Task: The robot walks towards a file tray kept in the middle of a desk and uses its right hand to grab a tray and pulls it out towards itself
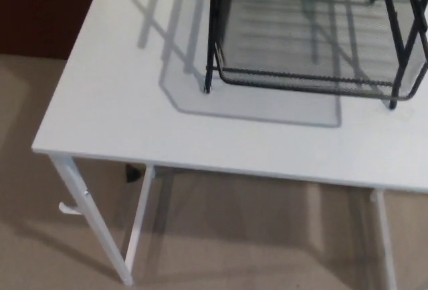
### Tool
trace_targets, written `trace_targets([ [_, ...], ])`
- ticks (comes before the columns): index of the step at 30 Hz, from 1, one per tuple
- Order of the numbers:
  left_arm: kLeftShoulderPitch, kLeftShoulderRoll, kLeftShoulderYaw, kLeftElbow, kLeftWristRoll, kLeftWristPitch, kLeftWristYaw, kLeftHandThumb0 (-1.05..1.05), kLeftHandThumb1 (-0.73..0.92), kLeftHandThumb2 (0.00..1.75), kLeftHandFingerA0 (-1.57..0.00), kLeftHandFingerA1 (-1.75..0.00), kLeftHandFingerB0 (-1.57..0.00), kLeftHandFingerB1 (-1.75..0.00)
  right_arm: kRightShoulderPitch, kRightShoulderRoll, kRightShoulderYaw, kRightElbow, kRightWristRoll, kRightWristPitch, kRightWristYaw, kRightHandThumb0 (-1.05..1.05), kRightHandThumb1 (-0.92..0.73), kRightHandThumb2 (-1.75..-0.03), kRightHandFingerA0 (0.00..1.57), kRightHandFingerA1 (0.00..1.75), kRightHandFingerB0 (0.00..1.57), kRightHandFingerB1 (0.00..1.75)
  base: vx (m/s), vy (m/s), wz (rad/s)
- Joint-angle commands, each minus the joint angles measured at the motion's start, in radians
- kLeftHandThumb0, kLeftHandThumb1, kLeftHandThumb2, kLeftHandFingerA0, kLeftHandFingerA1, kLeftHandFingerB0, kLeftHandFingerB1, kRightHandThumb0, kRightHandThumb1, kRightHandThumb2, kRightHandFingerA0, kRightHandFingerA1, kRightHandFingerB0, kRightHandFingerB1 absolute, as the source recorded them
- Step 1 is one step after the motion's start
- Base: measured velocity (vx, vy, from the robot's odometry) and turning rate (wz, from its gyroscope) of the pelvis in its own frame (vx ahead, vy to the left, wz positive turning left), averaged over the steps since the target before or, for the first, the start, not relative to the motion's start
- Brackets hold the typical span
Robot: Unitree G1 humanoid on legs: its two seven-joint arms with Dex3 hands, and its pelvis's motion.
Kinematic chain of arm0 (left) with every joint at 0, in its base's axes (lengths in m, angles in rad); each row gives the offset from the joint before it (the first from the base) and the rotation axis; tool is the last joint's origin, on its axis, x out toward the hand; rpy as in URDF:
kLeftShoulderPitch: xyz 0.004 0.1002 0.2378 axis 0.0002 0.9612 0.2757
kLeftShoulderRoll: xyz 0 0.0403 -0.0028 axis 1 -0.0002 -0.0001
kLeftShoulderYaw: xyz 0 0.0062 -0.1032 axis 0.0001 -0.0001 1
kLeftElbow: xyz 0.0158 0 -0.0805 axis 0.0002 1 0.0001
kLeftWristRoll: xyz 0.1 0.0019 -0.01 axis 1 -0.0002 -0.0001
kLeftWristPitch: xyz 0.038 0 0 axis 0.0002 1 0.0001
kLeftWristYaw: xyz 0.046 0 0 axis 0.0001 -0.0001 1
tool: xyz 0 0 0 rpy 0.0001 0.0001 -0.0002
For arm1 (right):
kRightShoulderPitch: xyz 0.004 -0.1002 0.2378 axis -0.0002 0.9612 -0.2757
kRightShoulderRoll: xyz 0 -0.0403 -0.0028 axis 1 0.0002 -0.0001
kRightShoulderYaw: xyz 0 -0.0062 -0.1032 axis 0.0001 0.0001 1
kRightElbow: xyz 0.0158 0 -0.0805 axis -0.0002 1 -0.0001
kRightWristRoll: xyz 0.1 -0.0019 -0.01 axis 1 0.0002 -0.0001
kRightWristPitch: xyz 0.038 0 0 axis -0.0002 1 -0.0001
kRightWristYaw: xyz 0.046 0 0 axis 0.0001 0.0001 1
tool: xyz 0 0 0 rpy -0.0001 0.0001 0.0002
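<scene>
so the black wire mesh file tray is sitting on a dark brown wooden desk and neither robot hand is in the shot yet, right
Not quite: the desk is white, not dark brown. The head view shows the black wire mesh file tray standing on a plain white desk top with white metal legs. The rest holds: neither robot hand is in the picture.

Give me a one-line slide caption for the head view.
Black wire file tray standing on a white desk, seen from above; neither robot hand in view.

White desk point(120, 103) on thin white legs, standing on beige floor point(27, 236). Black wire-mesh file tray point(307, 43) sits directly on top, toward the right, upright.
</scene>
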Motion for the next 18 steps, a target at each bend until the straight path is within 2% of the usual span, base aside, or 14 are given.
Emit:
trace_targets([
  [1,0.018,-0.01,-0.015,0.005,0.016,-0.082,-0.008,-0.63,0.4,0.6,-0.48,-0.42,-0.4,-0.55,0.019,-0.025,0.006,-0.021,-0.02,0.026,-0.006,-0.36,-0.67,-0.6,0.55,0.46,0.33,0.35,0.09,-0.195,0.06],
  [5,0.012,-0.015,-0.021,0.008,0.021,-0.08,-0.003,-0.62,0.4,0.61,-0.48,-0.44,-0.39,-0.56,0.003,-0.02,0.007,-0.017,-0.013,0.051,-0.01,-0.36,-0.66,-0.59,0.56,0.47,0.34,0.35,0.08,-0.215,0.14],
  [6,0.015,-0.017,-0.016,0.003,0.01,-0.075,-0.015,-0.61,0.4,0.61,-0.48,-0.43,-0.39,-0.56,0.019,-0.014,0.006,-0.06,-0.006,0.073,-0.009,-0.45,-0.55,-0.76,0.53,0.57,0.29,0.45,0.07,-0.211,-0.09],
  [9,0.02,-0.014,-0.027,0.0,0.026,-0.081,0.0,-0.62,0.4,0.6,-0.48,-0.42,-0.39,-0.54,0.016,-0.023,0.01,-0.034,-0.011,0.045,0.001,-0.46,-0.55,-0.77,0.53,0.56,0.31,0.45,0.0,0.0,0.0],
  [11,0.033,-0.012,-0.03,0.001,0.029,-0.089,0.001,-0.62,0.4,0.6,-0.48,-0.42,-0.39,-0.54,0.029,-0.024,0.014,-0.035,-0.014,0.044,0.001,-0.46,-0.55,-0.77,0.54,0.56,0.3,0.45,0.01,0.07,-0.07],
  [12,0.052,-0.013,-0.02,-0.021,0.007,-0.097,-0.033,-0.59,0.39,0.61,-0.44,-0.42,-0.36,-0.55,0.025,-0.022,0.013,-0.016,-0.016,0.04,-0.004,-0.36,-0.66,-0.59,0.56,0.46,0.35,0.35,0.02,0.125,-0.03],
  [15,0.036,-0.008,-0.013,-0.005,0.005,-0.084,-0.045,-0.64,0.4,0.59,-0.44,-0.41,-0.36,-0.53,-0.011,-0.017,0.009,0.038,-0.01,0.035,-0.004,-0.35,-0.66,-0.6,0.57,0.47,0.34,0.35,0.0,0.188,-0.09],
  [17,0.025,-0.014,-0.01,0.017,0.003,-0.081,-0.043,-0.59,0.41,0.59,-0.45,-0.4,-0.37,-0.51,-0.018,-0.017,0.003,0.049,0.001,0.037,0.007,-0.35,-0.66,-0.59,0.58,0.47,0.34,0.35,0.04,0.331,0.09],
  [18,0.028,-0.015,-0.007,0.014,0.0,-0.091,-0.049,-0.59,0.4,0.6,-0.47,-0.42,-0.39,-0.54,-0.006,-0.016,0.006,0.022,-0.004,0.041,0.003,-0.45,-0.55,-0.76,0.55,0.57,0.31,0.45,0.05,0.308,0.01],
])
